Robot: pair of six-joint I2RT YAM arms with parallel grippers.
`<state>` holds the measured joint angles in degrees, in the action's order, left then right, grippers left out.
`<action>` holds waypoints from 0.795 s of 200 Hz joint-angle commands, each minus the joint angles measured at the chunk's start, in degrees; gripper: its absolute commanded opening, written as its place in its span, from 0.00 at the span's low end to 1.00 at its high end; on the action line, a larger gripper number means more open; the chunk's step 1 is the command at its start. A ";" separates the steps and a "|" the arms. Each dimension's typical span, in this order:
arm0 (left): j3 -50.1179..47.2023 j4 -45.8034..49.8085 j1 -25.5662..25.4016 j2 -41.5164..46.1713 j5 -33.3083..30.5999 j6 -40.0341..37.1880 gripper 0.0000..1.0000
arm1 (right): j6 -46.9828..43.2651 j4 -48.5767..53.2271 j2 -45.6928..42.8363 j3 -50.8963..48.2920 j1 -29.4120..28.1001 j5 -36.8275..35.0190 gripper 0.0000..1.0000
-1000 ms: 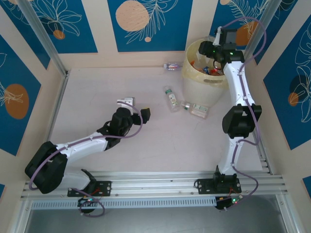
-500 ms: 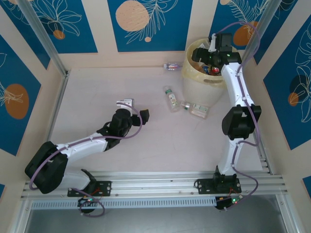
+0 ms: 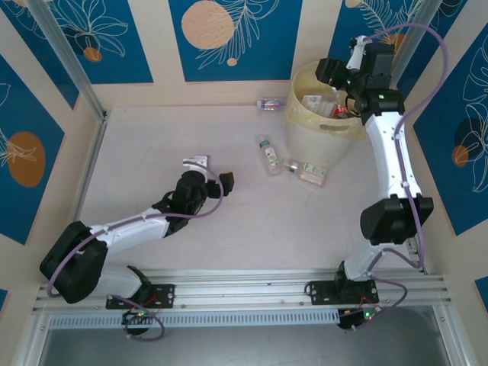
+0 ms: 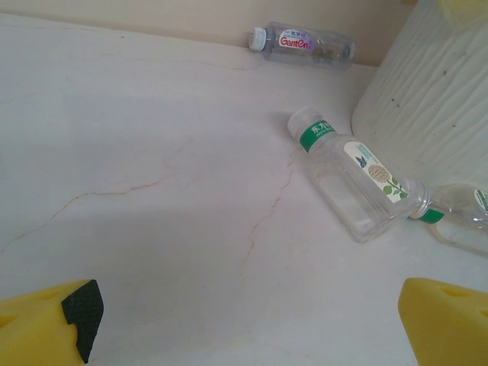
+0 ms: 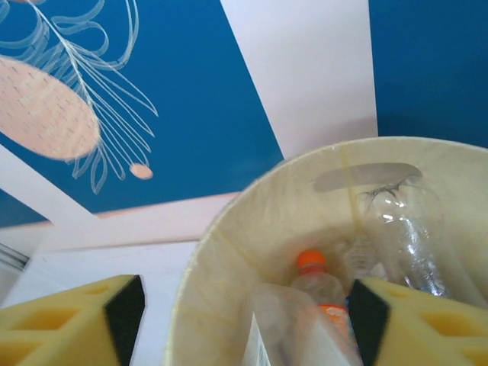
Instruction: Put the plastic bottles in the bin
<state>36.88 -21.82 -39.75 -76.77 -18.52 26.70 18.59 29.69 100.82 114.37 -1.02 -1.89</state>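
Top external view, bin (image 3: 324, 126) at the far right corner of the worktop (image 3: 152, 137) with an orange-capped bottle (image 5: 314, 278) inside, right gripper (image 3: 328, 72) above its rim, jaws wide apart and empty, three plastic bottles (image 3: 268, 153) lying near the bin, left gripper (image 3: 212, 169) mid-worktop, jaws wide apart, empty

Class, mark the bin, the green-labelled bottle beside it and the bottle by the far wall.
bin (image 3: 309, 122), top external view, outer wall.
green-labelled bottle (image 4: 343, 183), left wrist view, clear body.
far-wall bottle (image 4: 299, 43), left wrist view, label.

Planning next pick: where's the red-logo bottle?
Top view: the red-logo bottle lies on its side at the foot of the back wall, just left of the bin.
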 commanded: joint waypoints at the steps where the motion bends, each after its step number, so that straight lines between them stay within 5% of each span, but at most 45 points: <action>1: 0.03 -0.23 0.61 -0.39 -0.28 0.72 1.00 | 0.26 3.95 5.50 4.67 0.08 1.92 0.57; 52: -0.14 0.27 0.73 -0.44 -0.78 0.64 1.00 | 1.95 6.25 5.84 -5.05 0.08 -1.49 0.47; 121: -0.15 0.34 1.09 -0.77 -0.57 1.33 1.00 | 1.89 4.57 -2.97 -6.52 0.10 3.33 0.56; 159: -0.22 0.38 1.32 -0.78 -0.55 1.66 1.00 | 2.63 -0.76 -13.49 -15.51 -0.39 6.47 0.63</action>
<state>36.88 -21.58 -39.20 -77.10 -18.52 27.16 20.18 32.82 94.63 104.07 -1.04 0.73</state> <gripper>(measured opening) 0.998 0.615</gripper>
